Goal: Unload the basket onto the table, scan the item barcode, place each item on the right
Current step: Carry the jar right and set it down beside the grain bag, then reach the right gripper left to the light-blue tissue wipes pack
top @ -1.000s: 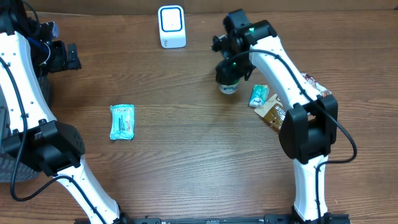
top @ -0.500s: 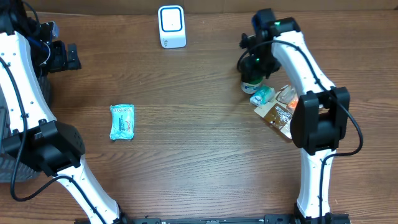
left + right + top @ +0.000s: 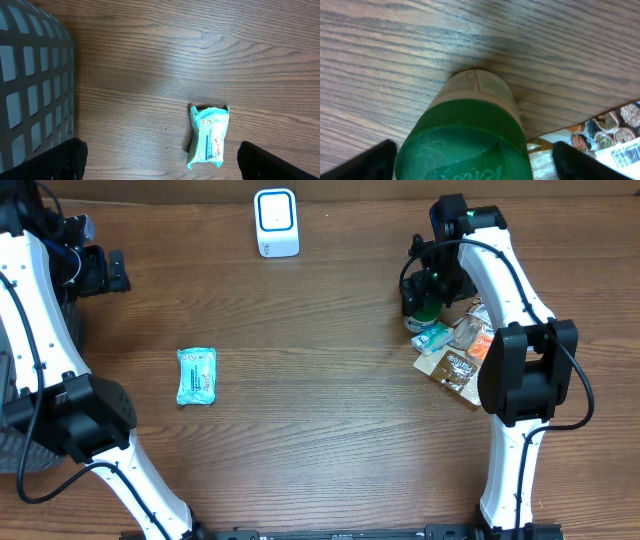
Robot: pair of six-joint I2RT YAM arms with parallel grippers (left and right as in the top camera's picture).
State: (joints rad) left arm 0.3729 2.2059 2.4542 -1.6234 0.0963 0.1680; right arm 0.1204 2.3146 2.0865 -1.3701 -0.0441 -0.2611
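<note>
A small jar with a green lid stands upright on the wooden table beside a pile of snack packets. My right gripper hangs straight over it. In the right wrist view the green lid fills the space between the black fingers. The jaws stand wide, with a gap showing on the right side of the lid, so the right gripper is open around the jar. The white barcode scanner stands at the back of the table. My left gripper is open and empty at the far left.
A teal packet lies flat left of centre, and the left wrist view shows this teal packet between my open left gripper fingers, far below. A grey mesh basket sits at the left edge. Several snack packets lie right of the jar.
My right arm carried the jar a short way further right, up against the packet pile, and its jaws have opened off the jar. The left arm has not moved.
</note>
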